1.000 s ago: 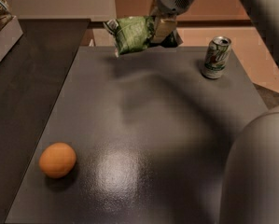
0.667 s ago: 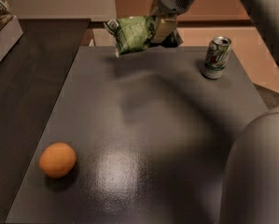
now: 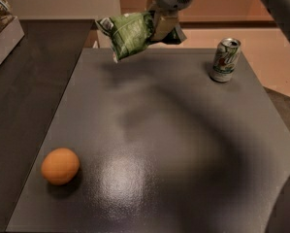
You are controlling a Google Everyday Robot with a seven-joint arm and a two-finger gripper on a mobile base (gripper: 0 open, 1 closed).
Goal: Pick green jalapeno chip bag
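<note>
The green jalapeno chip bag (image 3: 127,33) is a crinkly green bag with white lettering. It hangs tilted in the air above the far edge of the dark table (image 3: 154,144). My gripper (image 3: 160,27) is shut on the bag's right end and holds it clear of the tabletop. The arm comes down from the top of the camera view.
A silver-green soda can (image 3: 225,59) stands upright at the far right of the table. An orange (image 3: 60,166) lies near the front left. A white box (image 3: 1,25) with packets sits on the dark counter at far left. A thin sliver of my arm's body shows at the lower right edge.
The bag and the gripper have risen a little higher above the far edge of the table. The can and the orange have not moved.
</note>
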